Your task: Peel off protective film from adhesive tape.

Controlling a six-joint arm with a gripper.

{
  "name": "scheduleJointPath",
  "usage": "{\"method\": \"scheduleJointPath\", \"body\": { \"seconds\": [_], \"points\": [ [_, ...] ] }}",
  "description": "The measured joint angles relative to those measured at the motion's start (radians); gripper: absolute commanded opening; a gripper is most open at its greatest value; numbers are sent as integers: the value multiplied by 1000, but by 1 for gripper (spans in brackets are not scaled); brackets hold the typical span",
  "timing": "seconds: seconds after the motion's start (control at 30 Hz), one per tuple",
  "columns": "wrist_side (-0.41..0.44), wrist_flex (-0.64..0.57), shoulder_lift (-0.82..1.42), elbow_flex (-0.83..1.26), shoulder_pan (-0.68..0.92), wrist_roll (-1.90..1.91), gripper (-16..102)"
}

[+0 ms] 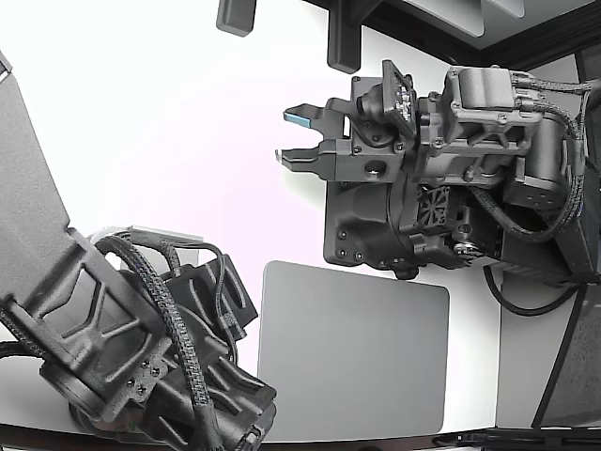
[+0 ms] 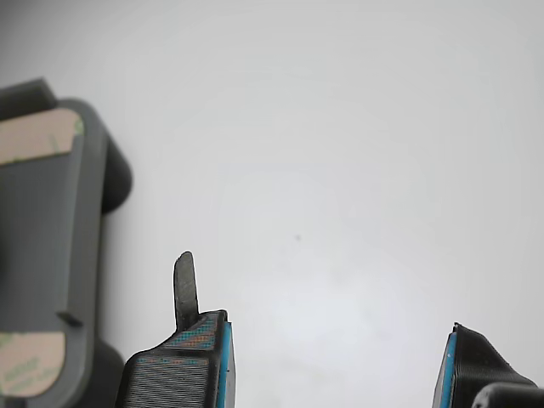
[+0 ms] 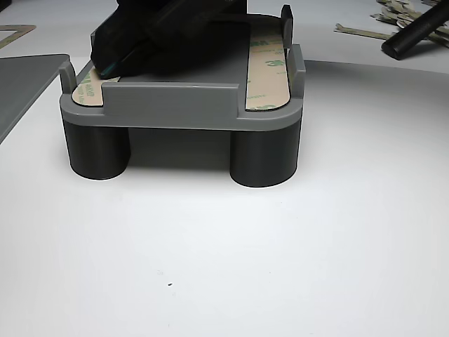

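A white surface (image 3: 280, 267) fills most of every view. On it stands a grey fixture (image 3: 182, 105), a flat tray raised on round legs, with low walls and posts that seem meant to keep it steady while film is pulled away. In the exterior view a grey mat (image 1: 352, 352) lies near the surface's lower edge, and two dark robot arms hang above.

Two strips of adhesive tape (image 3: 268, 67), their tan protective film printed with faint green lettering, lie flat along the tray's opposite sides; the film looks in place on both. In the wrist view the fixture sits at the picture's edge, beside the gripper (image 2: 336, 361) and not between its tips, so the grasp has probably not begun.

The fingers (image 2: 183, 361) are spread well apart, blue-padded, holding nothing, with bare surface beneath. A thin dark tab juts from one tip, likely for lifting a film edge.

In the other view a dark arm part (image 3: 165, 35) rests over the fixture's top, perhaps bracing it. Discarded-looking strips (image 3: 389, 14) lie toward the surface's far corner.
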Motion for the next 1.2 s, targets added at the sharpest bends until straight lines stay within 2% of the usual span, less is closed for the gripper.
{"method": "scheduleJointPath", "body": {
  "seconds": [0.1, 0.23, 0.3, 0.6, 0.77, 0.83, 1.0, 1.2],
  "points": [
    [28, -26, -17, 23, 21, -25, -11],
    [146, -124, -25, 35, 114, -170, -11],
    [173, -130, -20, 35, 120, -236, -11],
    [123, -123, -38, 35, 167, -647, -11],
    [130, -110, -71, 35, 190, -953, -11],
    [164, -117, -100, 35, 221, -1091, -11],
    [327, -176, -195, 35, 347, -1321, -11],
    [476, -268, -299, 35, 491, -1322, -11]
  ]
}}
